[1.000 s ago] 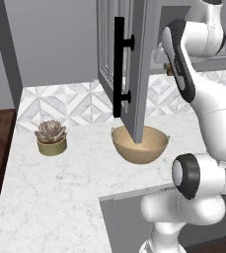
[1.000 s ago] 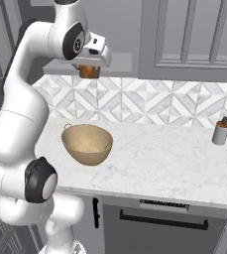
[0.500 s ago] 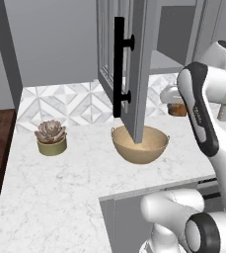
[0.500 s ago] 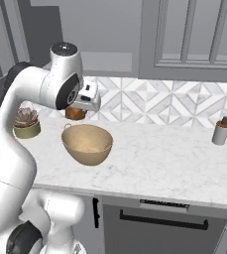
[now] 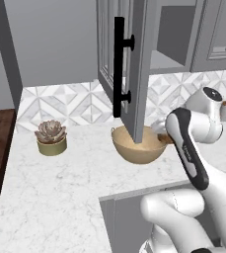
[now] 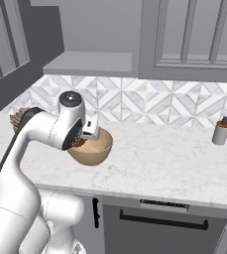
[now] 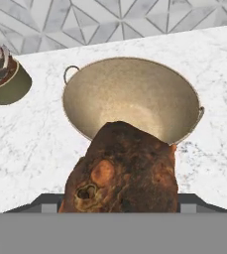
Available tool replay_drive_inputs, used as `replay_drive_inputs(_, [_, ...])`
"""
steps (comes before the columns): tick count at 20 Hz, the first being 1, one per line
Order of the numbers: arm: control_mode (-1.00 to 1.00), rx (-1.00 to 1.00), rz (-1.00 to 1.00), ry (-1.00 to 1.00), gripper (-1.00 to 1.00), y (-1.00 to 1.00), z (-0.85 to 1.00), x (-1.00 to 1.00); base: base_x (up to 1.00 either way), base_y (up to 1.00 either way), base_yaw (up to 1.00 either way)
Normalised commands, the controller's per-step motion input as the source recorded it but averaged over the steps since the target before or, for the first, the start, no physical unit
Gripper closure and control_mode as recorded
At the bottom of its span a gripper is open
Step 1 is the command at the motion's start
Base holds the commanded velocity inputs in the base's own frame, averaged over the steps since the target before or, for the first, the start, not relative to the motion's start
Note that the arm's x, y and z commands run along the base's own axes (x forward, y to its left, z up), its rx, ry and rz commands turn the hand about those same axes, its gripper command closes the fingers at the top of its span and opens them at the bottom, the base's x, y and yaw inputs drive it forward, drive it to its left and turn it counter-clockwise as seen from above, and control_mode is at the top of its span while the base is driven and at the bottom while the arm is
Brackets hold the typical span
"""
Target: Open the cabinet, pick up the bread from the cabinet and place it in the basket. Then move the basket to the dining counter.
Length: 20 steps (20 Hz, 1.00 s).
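while the bread [image 7: 122, 171] sits gripped between the robot's spread fingers, it hangs just above the near rim of the basket [image 7: 130, 96], not yet over the middle of the bowl. the gripper [image 6: 83, 140] is held low beside the basket, its jaws wide around the loaf; the fingertips themselves show on either side of the bread in the hand view.

what could go wrong: if the fingers let go here, the bread would likely strike the near rim and roll off onto the marble rather than drop inside. the lump is knobbly and uneven, so it may also tip or bounce as it lands. the basket is light-looking and round-bottomed, so a knock from the hand or wrist could tilt it or push it along the counter. the open door of the cabinet [image 5: 134, 64] hangs above the counter to the left of the basket, with its black bar handle [image 5: 119, 66] facing out, and the arm could brush it when it lifts away.

the surface is a white, grey-veined marble counter [image 5: 60, 183] backed by a patterned triangle tile backsplash [image 6: 149, 101]. a small potted succulent [image 5: 51, 138] stands well to one side of the basket, and a small bottle [image 6: 220, 131] stands far off on the other side. grey wall cabinets run above.
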Motion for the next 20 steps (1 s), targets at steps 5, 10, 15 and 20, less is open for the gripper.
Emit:
replay_drive_inputs(5, [-1.0,0.03,0.02,0.02,1.0,-0.01,-0.32,0.71,0.0,0.0,0.0])
replay_drive_inputs(10, [-1.0,0.01,0.0,0.09,1.0,0.0,-0.09,0.61,0.0,0.0,0.0])
replay_drive_inputs(15, [-1.0,0.0,0.0,0.18,1.0,0.0,-0.08,0.34,0.0,0.0,0.0])
replay_drive_inputs(20, [-1.0,0.0,0.0,0.13,1.0,0.0,-0.3,0.33,0.0,0.0,0.0])
